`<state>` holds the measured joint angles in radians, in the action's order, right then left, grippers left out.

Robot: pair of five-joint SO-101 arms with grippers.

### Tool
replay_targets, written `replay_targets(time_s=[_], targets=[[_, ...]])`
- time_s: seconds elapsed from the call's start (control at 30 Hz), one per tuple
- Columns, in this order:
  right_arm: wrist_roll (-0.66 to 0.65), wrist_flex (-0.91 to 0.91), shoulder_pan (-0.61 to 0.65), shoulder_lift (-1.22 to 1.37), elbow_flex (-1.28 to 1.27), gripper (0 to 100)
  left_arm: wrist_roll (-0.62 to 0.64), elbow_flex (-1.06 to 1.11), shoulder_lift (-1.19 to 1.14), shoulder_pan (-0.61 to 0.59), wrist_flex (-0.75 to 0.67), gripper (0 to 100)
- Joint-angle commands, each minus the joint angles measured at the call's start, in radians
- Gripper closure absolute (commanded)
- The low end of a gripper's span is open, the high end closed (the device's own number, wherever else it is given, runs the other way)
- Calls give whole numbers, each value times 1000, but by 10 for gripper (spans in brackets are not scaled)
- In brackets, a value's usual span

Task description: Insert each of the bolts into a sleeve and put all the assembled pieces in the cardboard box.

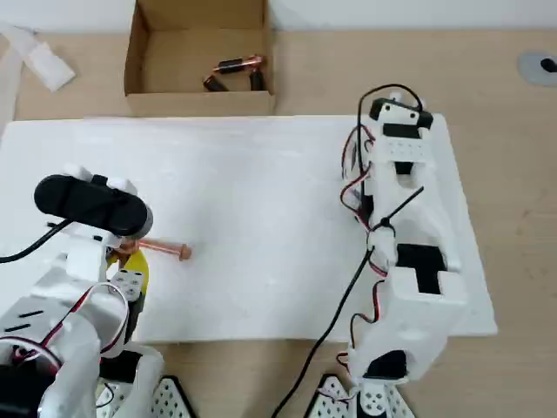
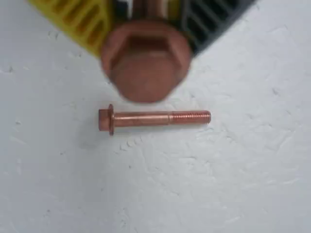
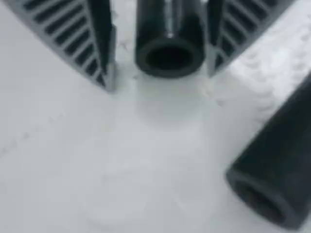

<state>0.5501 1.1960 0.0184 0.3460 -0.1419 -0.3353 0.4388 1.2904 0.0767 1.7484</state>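
My left gripper (image 2: 146,43) is clenched on a bolt (image 2: 146,65), whose hex head juts out past the yellow and black jaws. Just beyond it, a second bolt (image 2: 154,119) lies flat on the white mat (image 2: 233,184), untouched.

A black sleeve (image 3: 167,43) sits in the mouth of my right gripper (image 3: 163,77), open bore facing the wrist. I cannot tell whether the gripper is clamped on it or only around it. A second sleeve (image 3: 272,184) lies on the mat just beside.

Farthest off, past the mat's far edge, the box (image 1: 130,70) holds what look like three assembled pieces (image 1: 235,74).

I judge this to be the insertion step for the fourth pair, with one more pair to follow. The next move calls for a sure hold on the sleeve. Then both arms should meet over the middle of the mat, the bolt's threaded end lined up squarely with the bore before I push. A small tilt would jam it at the rim.
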Motion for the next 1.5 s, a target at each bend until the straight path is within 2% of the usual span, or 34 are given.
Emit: replay_targets(time_s=[0.0,0.23,0.47,1.03,1.3,1.47], targets=[[29,18,177,58,-38,892,-9,-12,4,-11,3,994],[28,60,251,58,-38,892,-9,-12,4,-11,3,993],[34,120,252,56,-31,892,-9,-12,4,-11,3,993],[72,123,252,58,-38,893,-37,-5,4,-11,3,993],[74,118,252,58,-38,986,-37,-5,4,-11,3,993],[69,123,251,58,-38,988,-37,-5,2,-11,3,993]])
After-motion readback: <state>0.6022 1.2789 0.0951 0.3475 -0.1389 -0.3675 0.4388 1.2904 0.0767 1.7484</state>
